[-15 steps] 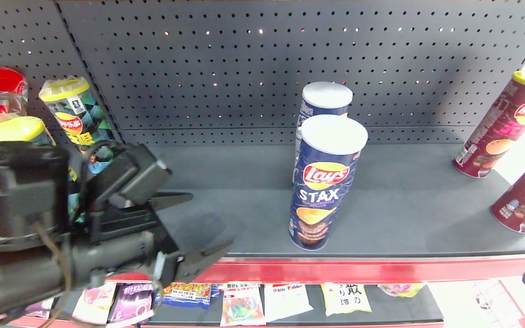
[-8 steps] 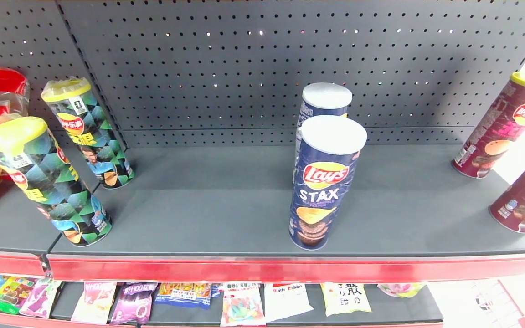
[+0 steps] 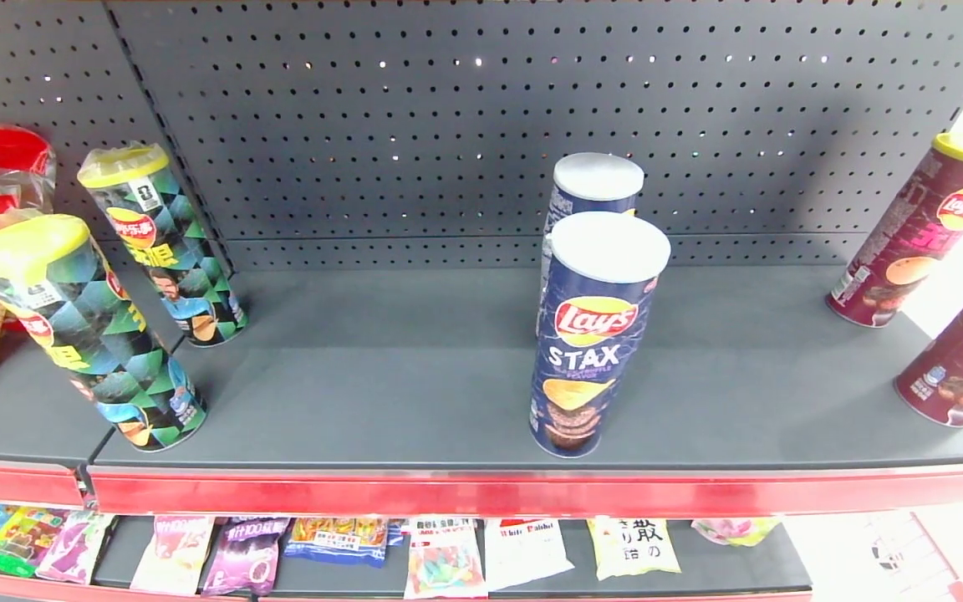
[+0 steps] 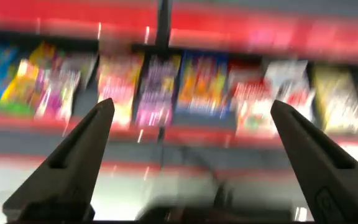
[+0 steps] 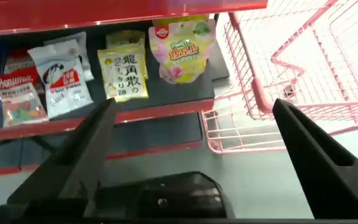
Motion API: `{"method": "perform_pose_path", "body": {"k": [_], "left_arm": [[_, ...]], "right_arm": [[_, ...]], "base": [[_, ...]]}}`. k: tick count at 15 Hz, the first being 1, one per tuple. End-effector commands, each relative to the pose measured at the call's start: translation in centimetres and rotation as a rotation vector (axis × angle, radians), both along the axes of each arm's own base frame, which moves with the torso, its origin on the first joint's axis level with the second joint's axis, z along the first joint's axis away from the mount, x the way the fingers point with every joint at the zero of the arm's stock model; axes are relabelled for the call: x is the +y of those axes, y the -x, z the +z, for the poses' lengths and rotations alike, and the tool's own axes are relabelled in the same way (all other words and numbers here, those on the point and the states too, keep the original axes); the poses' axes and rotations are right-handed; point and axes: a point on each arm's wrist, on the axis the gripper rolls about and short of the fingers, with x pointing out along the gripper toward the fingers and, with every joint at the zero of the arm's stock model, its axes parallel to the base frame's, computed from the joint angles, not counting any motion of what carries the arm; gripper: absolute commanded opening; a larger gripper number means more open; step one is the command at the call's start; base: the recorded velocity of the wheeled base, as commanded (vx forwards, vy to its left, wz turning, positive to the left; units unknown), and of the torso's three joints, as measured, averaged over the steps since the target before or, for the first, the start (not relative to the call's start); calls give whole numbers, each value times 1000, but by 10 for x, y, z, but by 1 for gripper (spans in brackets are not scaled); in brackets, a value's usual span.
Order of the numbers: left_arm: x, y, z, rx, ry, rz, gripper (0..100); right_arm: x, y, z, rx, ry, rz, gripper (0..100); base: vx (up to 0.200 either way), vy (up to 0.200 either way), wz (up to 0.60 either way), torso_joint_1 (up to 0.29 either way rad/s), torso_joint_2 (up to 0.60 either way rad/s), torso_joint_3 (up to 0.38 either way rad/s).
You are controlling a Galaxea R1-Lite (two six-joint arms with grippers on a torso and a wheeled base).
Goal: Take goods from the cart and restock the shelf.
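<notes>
Gone from the head view, the left gripper gapes empty before blurred snack packets. Right gripper, equally wide and empty, faces the cart. On the shelf, one blue can half-hides another; the three o'clock maroon can is cut off.
</notes>
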Motion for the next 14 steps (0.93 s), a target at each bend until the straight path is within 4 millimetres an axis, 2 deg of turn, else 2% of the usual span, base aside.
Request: {"method": "perform_pose_path", "body": {"k": [1, 2, 3, 4, 5, 6, 7, 8, 10, 11, 14], "left_arm": [[-5, -20, -30, -72, -23, -30, 100], [-4, -20, -41, -108, -37, -51, 100], [-3, -21, -43, -105, -76, -16, 100], [-1, -20, -43, -102, -98, 77, 100], [-1, -21, -42, -91, -109, 120, 100], [1, -23, -42, -66, -138, 236, 100], [2, -22, -42, -64, -147, 280, 100], [4, -22, -42, -63, -166, 389, 100], [6, -21, -41, -63, -177, 468, 100], [6, -21, -42, -52, -190, 494, 100], [5, -23, -40, 1, -230, 585, 100]], "right_arm": [[1, -18, -21, -75, -12, 78, 100], [-1, -26, -28, -117, -13, 133, 100], [-5, -38, -31, -151, -13, 227, 100], [-7, -43, -26, -166, -20, 296, 100], [-8, -45, -23, -167, -23, 320, 100], [-9, -45, -20, -182, -26, 393, 100], [-10, -40, -29, -207, -17, 412, 100], [-10, -40, -45, -200, 11, 410, 100], [-12, -44, -51, -209, 20, 306, 100], [-12, -50, -60, -255, 23, 273, 100], [-12, -50, -66, -211, -3, 267, 100]], "base": [[0, 0, 0, 0, 0, 0], [0, 0, 0, 0, 0, 0], [0, 0, 0, 0, 0, 0], [0, 0, 0, 0, 0, 0], [0, 0, 0, 0, 0, 0], [0, 0, 0, 0, 0, 0], [0, 0, 0, 0, 0, 0], [0, 0, 0, 0, 0, 0], [0, 0, 0, 0, 0, 0], [0, 0, 0, 0, 0, 0], [0, 0, 0, 0, 0, 0]]}}
